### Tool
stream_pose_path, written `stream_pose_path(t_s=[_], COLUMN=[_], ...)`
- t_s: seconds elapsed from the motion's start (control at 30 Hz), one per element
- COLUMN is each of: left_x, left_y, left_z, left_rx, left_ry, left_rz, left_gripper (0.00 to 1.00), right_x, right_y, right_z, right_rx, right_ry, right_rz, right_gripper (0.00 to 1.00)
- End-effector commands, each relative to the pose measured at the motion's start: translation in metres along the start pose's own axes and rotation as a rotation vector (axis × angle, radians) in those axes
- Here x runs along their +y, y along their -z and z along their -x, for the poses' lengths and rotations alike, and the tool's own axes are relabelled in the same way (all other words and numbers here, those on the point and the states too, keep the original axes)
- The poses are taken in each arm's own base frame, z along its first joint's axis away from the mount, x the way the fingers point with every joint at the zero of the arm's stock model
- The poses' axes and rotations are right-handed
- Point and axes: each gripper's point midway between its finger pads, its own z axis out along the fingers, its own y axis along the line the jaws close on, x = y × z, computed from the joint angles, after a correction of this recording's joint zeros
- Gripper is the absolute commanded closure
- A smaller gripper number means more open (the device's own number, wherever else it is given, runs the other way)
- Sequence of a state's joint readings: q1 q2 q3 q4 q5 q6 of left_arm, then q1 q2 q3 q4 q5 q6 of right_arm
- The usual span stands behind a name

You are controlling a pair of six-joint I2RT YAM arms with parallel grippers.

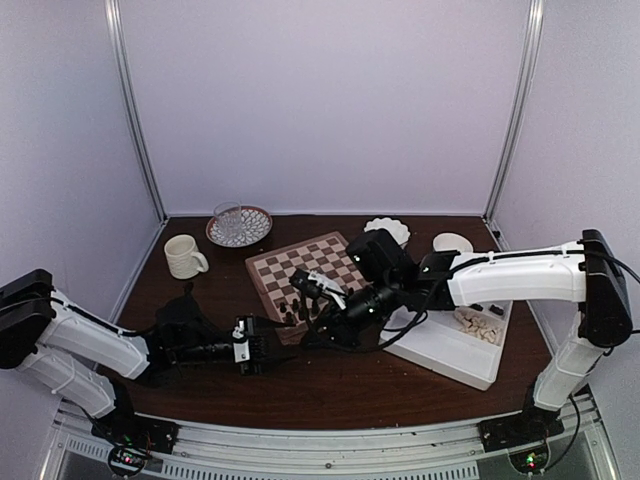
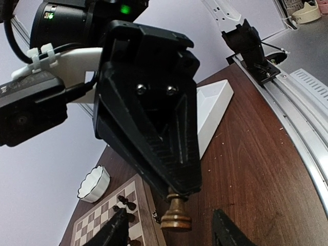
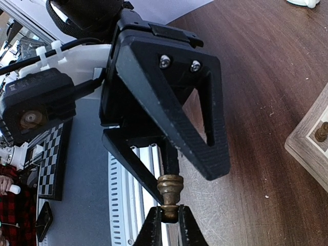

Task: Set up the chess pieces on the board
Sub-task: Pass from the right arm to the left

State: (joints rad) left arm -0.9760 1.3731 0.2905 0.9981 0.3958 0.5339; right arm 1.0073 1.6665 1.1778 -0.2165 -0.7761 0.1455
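Observation:
A brown chess piece (image 3: 169,196) hangs by its head in my shut right gripper (image 3: 170,225), base pointing away from the wrist. In the left wrist view the same piece (image 2: 176,213) sticks out below the right gripper's fingers (image 2: 154,138). My left gripper (image 2: 171,233) stands open, one finger on either side of the piece's base with a gap on each side. In the top view the two grippers meet off the near edge of the board (image 1: 300,262), left gripper (image 1: 270,345) against right gripper (image 1: 298,330). Several dark pieces (image 1: 295,307) stand on the board's near rows.
A white divided tray (image 1: 465,350) holding pale pieces (image 1: 480,322) lies to the right. A white mug (image 1: 185,257), a patterned plate with a clear glass on it, a scalloped white bowl (image 1: 388,230) and a small white bowl (image 1: 452,242) stand along the back. The table's front rail (image 2: 302,133) runs close by.

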Motion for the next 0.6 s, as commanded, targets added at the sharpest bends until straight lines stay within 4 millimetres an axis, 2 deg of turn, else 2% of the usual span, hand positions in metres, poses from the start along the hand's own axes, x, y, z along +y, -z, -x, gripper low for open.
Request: stream_pose_path(t_s=[0.0,0.13,0.2,0.33,0.47,0.57], left_x=[0.0054,0.0042,0.0048,0.0062,0.0072,0.0076], left_y=[-0.0036,-0.0042,-0.0040,-0.0024,-0.0009,0.0005], left_z=[0.0098,0.0110,0.0114,0.0129,0.0154,0.0176], left_rx=[-0.014,-0.013,-0.013,-0.020,-0.032,-0.044], left_ry=[-0.039,-0.036,-0.033,-0.039,-0.045,-0.049], left_rz=[0.012,-0.001,0.003,0.021,0.035,0.043], left_gripper=[0.48,0.62,0.65,0.64,0.51,0.54], right_x=[0.0008,-0.0001,-0.0016,-0.0022,-0.0036,-0.0049], right_y=[-0.0020,-0.0038,-0.0043,-0.0045,-0.0048,-0.0039], right_z=[0.0038,0.0052,0.0047,0.0052,0.0045,0.0050], right_rx=[-0.028,-0.038,-0.038,-0.043,-0.042,-0.045], right_ry=[-0.004,-0.011,-0.013,-0.019,-0.021,-0.021], right_rz=[0.026,0.030,0.023,0.022,0.015,0.009], right_gripper=[1.00,1.00,1.00,1.00,1.00,1.00])
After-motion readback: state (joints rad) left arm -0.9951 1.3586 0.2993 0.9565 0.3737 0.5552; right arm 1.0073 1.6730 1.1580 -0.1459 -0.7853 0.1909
